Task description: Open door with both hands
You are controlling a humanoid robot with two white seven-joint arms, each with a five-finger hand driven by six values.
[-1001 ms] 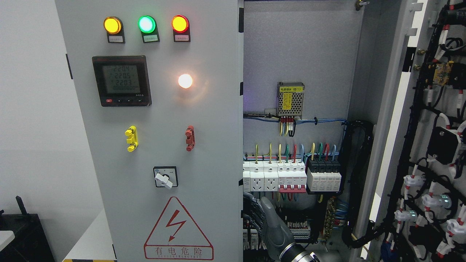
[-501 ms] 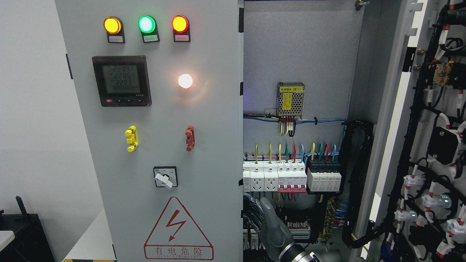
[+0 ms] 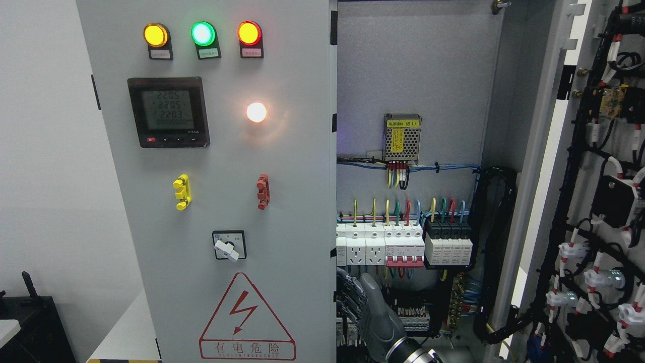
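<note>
Little has shifted in the past second: the robot's right hand (image 3: 370,312), entering from five o'clock, has edged slightly along the free edge of the left cabinet door (image 3: 227,176), its fingers (image 3: 350,297) curled around that edge. The left hand is out of view. The tall door stands upright, long axis vertical, panel facing the camera, filling the frame's left-centre. Pulling steadily outward, clear of the breakers (image 3: 403,244) behind, looks the sound approach.
</note>
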